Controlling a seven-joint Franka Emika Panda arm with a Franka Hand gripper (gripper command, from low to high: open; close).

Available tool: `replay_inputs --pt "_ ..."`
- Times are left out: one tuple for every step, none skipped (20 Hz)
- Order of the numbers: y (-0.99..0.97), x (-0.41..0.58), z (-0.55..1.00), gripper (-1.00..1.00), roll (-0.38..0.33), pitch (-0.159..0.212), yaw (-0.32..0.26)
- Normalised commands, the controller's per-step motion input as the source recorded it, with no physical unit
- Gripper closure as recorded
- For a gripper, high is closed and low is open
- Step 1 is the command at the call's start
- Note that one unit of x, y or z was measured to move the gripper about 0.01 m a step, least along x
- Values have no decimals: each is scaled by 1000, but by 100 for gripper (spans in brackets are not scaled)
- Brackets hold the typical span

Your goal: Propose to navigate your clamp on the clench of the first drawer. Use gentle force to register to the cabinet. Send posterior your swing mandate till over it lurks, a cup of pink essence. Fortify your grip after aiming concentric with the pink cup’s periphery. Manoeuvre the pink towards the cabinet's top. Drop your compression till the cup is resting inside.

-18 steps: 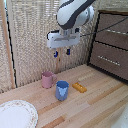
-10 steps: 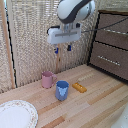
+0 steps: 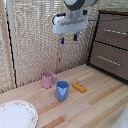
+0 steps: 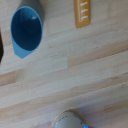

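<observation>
The clamp [image 3: 69, 39] hangs open and empty high above the table, its two blue-tipped fingers [image 3: 62, 40] spread apart. The pink cup [image 3: 48, 79] stands upright on the wooden table, below the clamp and a little toward the exterior view's left. The cabinet [image 3: 95, 37] stands at the exterior view's right. The first drawer [image 3: 111, 22] looks closed, with the clench [image 3: 116, 32] across its front, well to the right of the clamp. The wrist view does not show the pink cup.
A blue cup [image 3: 62, 90] [image 4: 26, 30] stands just in front of the pink cup. Beside it lies an orange block [image 3: 79, 87] [image 4: 83, 12]. A white plate [image 3: 15, 114] sits at the front left. The lower drawer [image 3: 111, 62] looks closed. A woven screen [image 3: 35, 40] backs the table.
The clamp has drifted slightly toward the exterior view's right, staying high and open. The cups, block and drawers have not moved.
</observation>
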Motion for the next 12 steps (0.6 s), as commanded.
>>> replay_inputs --pt "-280 -43 0 -100 -356 -45 106" --pt "-271 -31 0 -100 -362 -27 99" --pt "-271 -26 0 -100 -369 -19 92" --pt "-263 -17 0 -100 -373 -14 90" --pt "-263 -17 0 -100 -375 -12 89" --pt "-269 -20 0 -100 -375 -11 88" --pt "-269 -17 0 -100 -375 -9 87" --pt "-269 -14 0 -100 -375 -11 87" --pt "-263 -20 0 -100 -375 -15 90" --pt "-257 -14 0 -100 -375 -13 88" --pt "-257 -3 0 -100 -375 -13 87" --pt "-251 0 0 -100 -375 -15 83"
